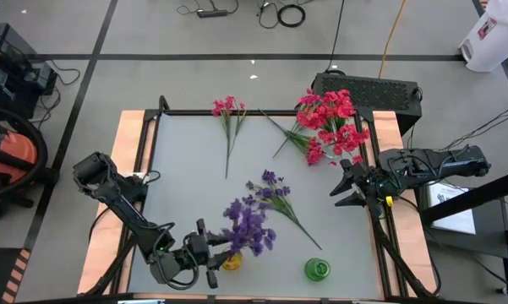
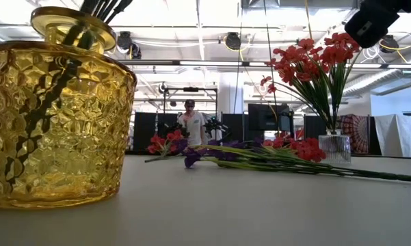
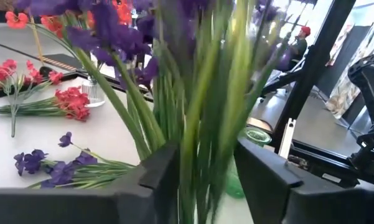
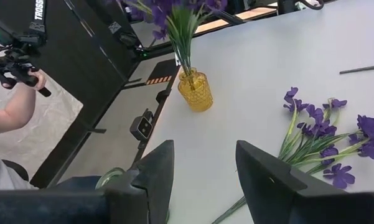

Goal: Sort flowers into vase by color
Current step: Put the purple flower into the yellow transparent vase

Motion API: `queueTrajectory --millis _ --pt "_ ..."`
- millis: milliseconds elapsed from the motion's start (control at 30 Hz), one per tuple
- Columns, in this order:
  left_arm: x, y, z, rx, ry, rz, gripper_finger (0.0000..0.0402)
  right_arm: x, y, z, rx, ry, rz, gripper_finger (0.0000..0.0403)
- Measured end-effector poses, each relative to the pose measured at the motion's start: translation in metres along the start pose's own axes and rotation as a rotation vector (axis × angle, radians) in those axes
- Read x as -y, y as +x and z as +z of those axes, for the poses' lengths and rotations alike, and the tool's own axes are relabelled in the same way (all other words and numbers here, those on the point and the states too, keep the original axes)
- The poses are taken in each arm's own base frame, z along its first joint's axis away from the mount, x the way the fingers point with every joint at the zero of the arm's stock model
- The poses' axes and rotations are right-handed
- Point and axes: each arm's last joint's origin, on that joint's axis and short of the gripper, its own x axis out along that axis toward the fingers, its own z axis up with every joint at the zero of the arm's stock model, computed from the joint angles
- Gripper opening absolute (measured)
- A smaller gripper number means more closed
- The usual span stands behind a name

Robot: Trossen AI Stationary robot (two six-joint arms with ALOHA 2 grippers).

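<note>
Purple flowers (image 1: 250, 226) stood in the yellow vase (image 1: 232, 262) at the surface's near edge — the left tool (image 1: 211, 253) spread around their stems; the right tool (image 1: 345, 187), fingers parted, held nothing beside the red bunch (image 1: 328, 118).

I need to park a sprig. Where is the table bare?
The left half of the table is bare, between the single red sprig and the left rim. Also the near-right part, above the green vase. It is crowded around the yellow vase and the red bunch.
</note>
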Motion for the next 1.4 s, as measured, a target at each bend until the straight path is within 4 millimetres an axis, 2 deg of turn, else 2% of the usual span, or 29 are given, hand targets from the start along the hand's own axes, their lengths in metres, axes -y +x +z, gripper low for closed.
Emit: queueTrajectory --millis 333,667,767,900,967,1400 --pt "0.004 -0.008 0.0 -0.005 0.027 -0.023 0.0166 0.001 0.0 -0.002 -0.02 0.005 -0.007 0.0164" --pt "0.011 -0.038 0.022 0.014 0.041 -0.098 0.0167 0.002 0.0 -0.006 -0.063 0.016 -0.022 0.0164" --pt "0.01 -0.045 0.03 0.043 0.076 -0.038 0.0167 0.004 0.001 -0.01 -0.103 0.026 -0.036 0.0164" --pt "0.004 -0.051 0.035 0.099 0.137 0.195 0.0167 0.006 0.006 -0.011 -0.139 0.041 -0.051 0.0164" --pt "0.0 -0.052 0.036 0.121 0.153 0.313 0.0167 0.007 0.01 -0.011 -0.152 0.047 -0.058 0.0164" --pt "-0.015 -0.023 0.039 0.119 0.246 0.426 0.0167 0.021 0.05 -0.012 -0.244 0.082 -0.209 0.0164"
